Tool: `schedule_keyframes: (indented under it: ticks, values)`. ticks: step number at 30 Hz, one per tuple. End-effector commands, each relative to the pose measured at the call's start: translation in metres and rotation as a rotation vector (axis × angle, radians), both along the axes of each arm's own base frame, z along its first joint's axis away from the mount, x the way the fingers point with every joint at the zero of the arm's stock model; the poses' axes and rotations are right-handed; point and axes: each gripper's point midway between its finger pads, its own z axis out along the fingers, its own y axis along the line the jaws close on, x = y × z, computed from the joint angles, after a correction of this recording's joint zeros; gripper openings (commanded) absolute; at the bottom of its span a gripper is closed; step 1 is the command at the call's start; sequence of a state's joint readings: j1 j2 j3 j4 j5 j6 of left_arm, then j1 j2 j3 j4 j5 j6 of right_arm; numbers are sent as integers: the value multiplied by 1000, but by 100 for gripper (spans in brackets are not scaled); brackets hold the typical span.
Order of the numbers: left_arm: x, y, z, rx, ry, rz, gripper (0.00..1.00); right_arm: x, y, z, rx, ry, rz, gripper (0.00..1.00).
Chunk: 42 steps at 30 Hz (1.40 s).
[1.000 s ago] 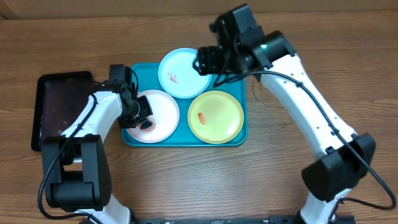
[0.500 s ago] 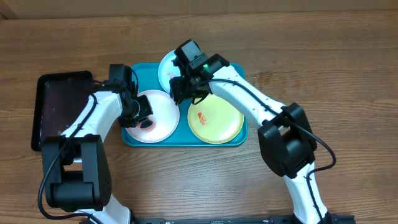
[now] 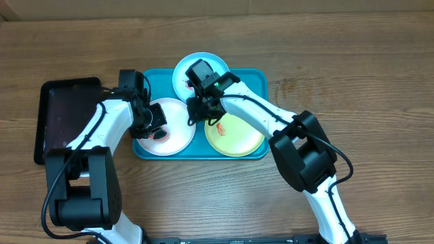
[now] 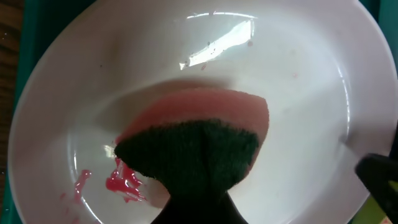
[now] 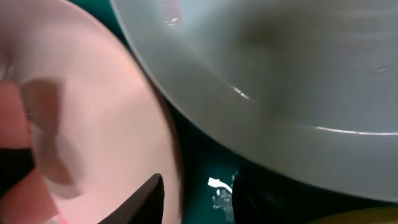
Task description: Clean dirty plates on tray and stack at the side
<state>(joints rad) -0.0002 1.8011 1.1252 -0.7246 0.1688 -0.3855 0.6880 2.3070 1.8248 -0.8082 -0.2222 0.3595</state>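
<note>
- My left pincer (image 3: 156,127) is clamped on the sponge (image 4: 199,149), whose soft pink face is toward the white plate (image 4: 298,93). That plate lies at 8 o'clock in the tray (image 3: 256,76).
- The red smear (image 4: 124,183) sits at 8 o'clock of the sponge, just past its edge. I judge the stroke should sweep that way, flat and light, so the plate does not skate.
- My right pincer (image 3: 196,112) hangs low over the gap between the white plate's 2 o'clock rim and the light blue plate (image 3: 182,68). Both fingers show plainly, so I can tell it is parted.
- A steadying hold on that rim looks wise — but clear of the sponge's path.
- The yellow-green plate (image 3: 239,139) at 4 o'clock carries its own smear, so it is not yet ready for stacking on the bench (image 3: 339,41).
</note>
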Motion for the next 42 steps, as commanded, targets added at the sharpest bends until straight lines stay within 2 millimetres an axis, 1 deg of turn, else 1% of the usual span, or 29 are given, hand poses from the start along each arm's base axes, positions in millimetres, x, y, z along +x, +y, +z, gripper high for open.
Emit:
schedule_keyframes:
  ticks: [1,4,6,8,10,13,18,19,23,25,28,30,33,37,39,42]
  values:
    - [2,-8,4,-28,-18,-35,4,1,-5,-14,-30,-9,-20,37]
    - [4,-12,5,-53,-26,-40,4,1,-4,-14,-28,-11,-19,37]
    - [6,-13,6,-56,-35,-40,4,1,-3,-14,-24,-11,-29,35]
    - [7,-13,6,-56,-40,-40,4,1,-1,-14,-21,-12,-40,29]
    - [8,-13,6,-56,-42,-41,4,2,1,-13,-16,-18,-36,27]
    - [12,-17,6,-56,-62,-54,4,1,2,-13,-13,-8,-60,13]
    - [17,-31,0,-59,-77,-91,4,0,1,-13,-14,5,-82,8]
    - [17,-38,-2,-59,-77,-109,4,-1,0,-14,-19,12,-84,4]
    - [18,-54,-10,-62,-76,-151,4,-2,-4,-15,-26,38,-123,4]
    - [20,-55,-17,-37,-76,-159,4,-2,-6,-15,-27,38,-124,4]
    - [19,-46,-27,17,-53,-120,4,-2,-7,-16,-31,42,-125,4]
    - [19,-36,-32,60,-39,-104,4,-3,-7,-16,-35,45,-125,4]
    - [14,-13,-36,168,-13,-77,4,-3,-10,-16,-48,43,-128,4]
    - [5,29,-34,389,31,-40,4,-2,-14,-17,-66,39,-136,4]
    - [0,43,-31,467,50,-33,4,-2,-15,-17,-66,39,-137,4]
    - [-1,57,-27,552,59,-67,4,-1,-15,-17,-67,38,-137,4]
